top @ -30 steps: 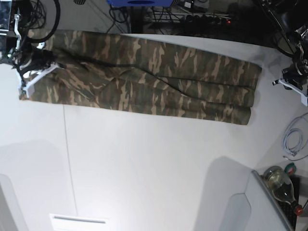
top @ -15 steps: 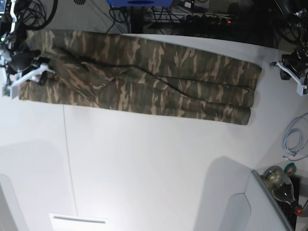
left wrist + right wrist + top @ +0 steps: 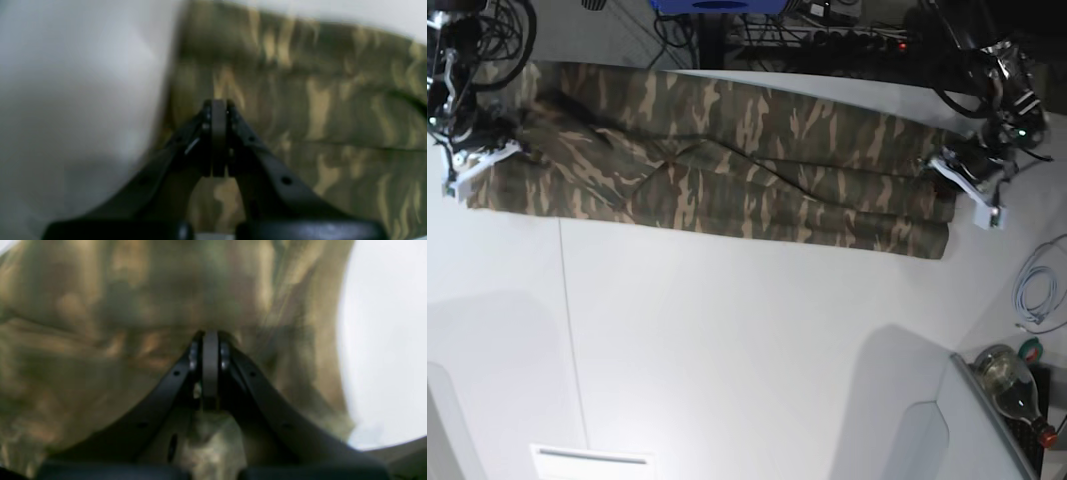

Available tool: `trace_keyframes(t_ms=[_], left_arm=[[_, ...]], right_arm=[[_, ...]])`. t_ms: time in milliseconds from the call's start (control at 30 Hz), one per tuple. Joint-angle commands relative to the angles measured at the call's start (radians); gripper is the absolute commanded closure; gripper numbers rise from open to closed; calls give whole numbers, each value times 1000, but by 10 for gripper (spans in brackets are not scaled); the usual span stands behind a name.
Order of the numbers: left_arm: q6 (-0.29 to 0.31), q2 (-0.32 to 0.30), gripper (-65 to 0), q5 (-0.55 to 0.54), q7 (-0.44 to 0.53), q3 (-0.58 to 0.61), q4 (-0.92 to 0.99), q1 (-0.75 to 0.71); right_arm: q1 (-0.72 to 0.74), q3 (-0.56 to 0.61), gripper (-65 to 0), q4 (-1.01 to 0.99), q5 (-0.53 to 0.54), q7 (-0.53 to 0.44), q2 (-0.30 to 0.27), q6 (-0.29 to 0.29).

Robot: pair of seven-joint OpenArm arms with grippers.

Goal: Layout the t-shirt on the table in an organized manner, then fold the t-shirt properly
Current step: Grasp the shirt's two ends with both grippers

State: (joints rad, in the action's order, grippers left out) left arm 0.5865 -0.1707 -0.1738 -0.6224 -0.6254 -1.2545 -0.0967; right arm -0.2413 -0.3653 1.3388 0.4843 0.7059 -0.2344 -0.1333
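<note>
The t-shirt (image 3: pixel 717 170) lies as a long band across the table (image 3: pixel 747 350); one arm sits at each end. The left gripper (image 3: pixel 962 180) and right gripper (image 3: pixel 477 160) are both pressed together, pinching nothing visible.

T-shirt (image 3: pixel 727 170) along table's (image 3: pixel 747 350) far edge, between both claws.

I count one camouflage t-shirt (image 3: pixel 717 170) on one white tabletop (image 3: pixel 727 340), two claws, left claw (image 3: pixel 967 185) and right claw (image 3: pixel 477 160), one bottle (image 3: pixel 1012 385), one coiled cable (image 3: pixel 1039 290).

Both arms low — left gripper (image 3: pixel 218 106) and right gripper (image 3: pixel 210 336) closed.
</note>
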Motion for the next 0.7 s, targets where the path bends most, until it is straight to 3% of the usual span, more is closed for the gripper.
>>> trace_keyframes(t_ms=[0, 133, 333, 500, 667], left_arm=[[-10, -23, 0, -7, 11, 9, 19, 16], [-21, -23, 0, -7, 98, 85, 135, 58], [-125, -22, 0, -13, 114, 164, 180, 117], [-130, -19, 0, -17, 106, 164, 118, 137], [-133, -16, 0, -19, 57, 114, -20, 107]], right_arm=[[33, -1, -12, -22, 0, -15, -27, 1], [138, 1, -12, -164, -2, -24, -49, 1], [247, 4, -12, -341, -2, -84, -79, 1], [262, 2, -12, -331, -2, -117, -79, -1], [218, -7, -12, -190, 0, -173, -79, -2]])
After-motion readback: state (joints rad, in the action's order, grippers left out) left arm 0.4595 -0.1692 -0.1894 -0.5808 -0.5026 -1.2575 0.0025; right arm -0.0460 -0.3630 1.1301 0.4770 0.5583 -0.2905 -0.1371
